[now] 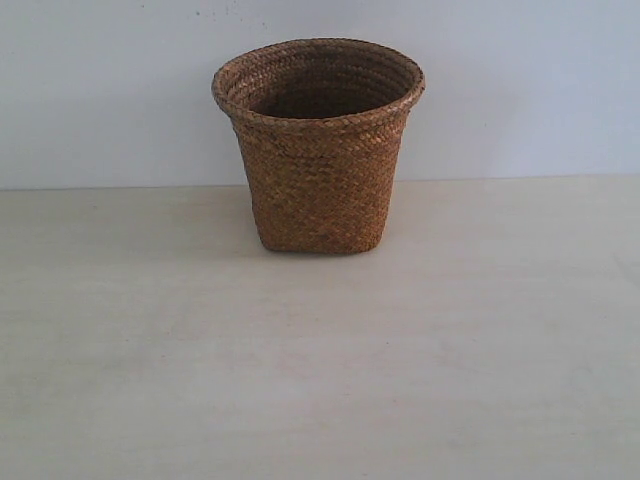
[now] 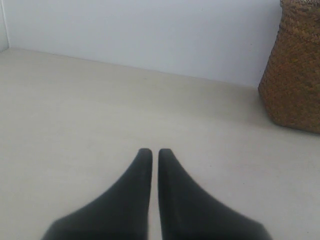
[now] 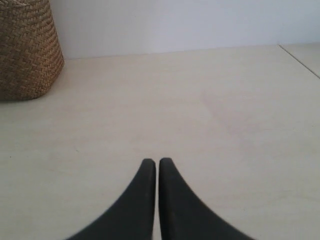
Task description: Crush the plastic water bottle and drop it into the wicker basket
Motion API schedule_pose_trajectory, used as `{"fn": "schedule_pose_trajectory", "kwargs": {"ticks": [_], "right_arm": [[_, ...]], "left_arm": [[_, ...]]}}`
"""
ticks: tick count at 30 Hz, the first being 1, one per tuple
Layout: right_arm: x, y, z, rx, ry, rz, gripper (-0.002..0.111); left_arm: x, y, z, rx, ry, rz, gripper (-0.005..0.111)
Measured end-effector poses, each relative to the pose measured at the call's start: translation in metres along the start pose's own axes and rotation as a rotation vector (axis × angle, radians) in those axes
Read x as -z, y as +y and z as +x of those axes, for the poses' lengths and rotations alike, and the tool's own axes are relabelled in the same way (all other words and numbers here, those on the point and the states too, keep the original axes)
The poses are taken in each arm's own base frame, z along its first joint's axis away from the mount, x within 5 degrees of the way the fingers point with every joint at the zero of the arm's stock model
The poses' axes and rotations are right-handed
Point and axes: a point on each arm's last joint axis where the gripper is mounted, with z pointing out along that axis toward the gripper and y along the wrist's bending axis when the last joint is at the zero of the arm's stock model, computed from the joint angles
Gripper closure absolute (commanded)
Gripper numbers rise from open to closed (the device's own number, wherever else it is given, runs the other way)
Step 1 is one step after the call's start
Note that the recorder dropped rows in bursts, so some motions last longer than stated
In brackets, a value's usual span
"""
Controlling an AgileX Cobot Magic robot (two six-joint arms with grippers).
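At the back of the table [image 1: 320, 390], close to the pale wall [image 1: 100, 90], the wicker basket [image 1: 320, 190] is seen standing upright, mouth open to the top. The plastic water bottle is not found in any view. Nothing is seen on the table around the basket, and the part of the basket's inside that is shown is dark, with no green cap or label made out, so whether the bottle lies at the bottom cannot be told. The left gripper [image 2: 151, 152] is seen clenched, jaws drawn almost together with only a thin slit between, nothing held. It is held well above the table, with the basket off to one side and well apart. The right gripper [image 3: 152, 162] is clenched the same way, also empty, basket again off to the side and well apart. Neither arm is caught in the exterior view. The step is judged as either not begun or already finished, since nothing is gripped. With no bottle outside, the finished case is thought slightly more likely, but this is not confirmed. If the bottle is to be handled next, it must first be located. The jaws must then be opened wide, the bottle squeezed between both grippers, carried above the basket's mouth and released.
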Motion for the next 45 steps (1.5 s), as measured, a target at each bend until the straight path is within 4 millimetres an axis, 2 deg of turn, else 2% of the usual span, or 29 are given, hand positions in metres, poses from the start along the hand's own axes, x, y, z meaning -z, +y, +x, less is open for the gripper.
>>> {"fn": "schedule_pose_trajectory", "kwargs": {"ticks": [45], "right_arm": [[0.0,0.0005,0.0006,-0.015,0.007,-0.005,0.108]], "left_arm": [[0.0,0.0,0.0,0.0,0.0,0.0,0.103]]}}
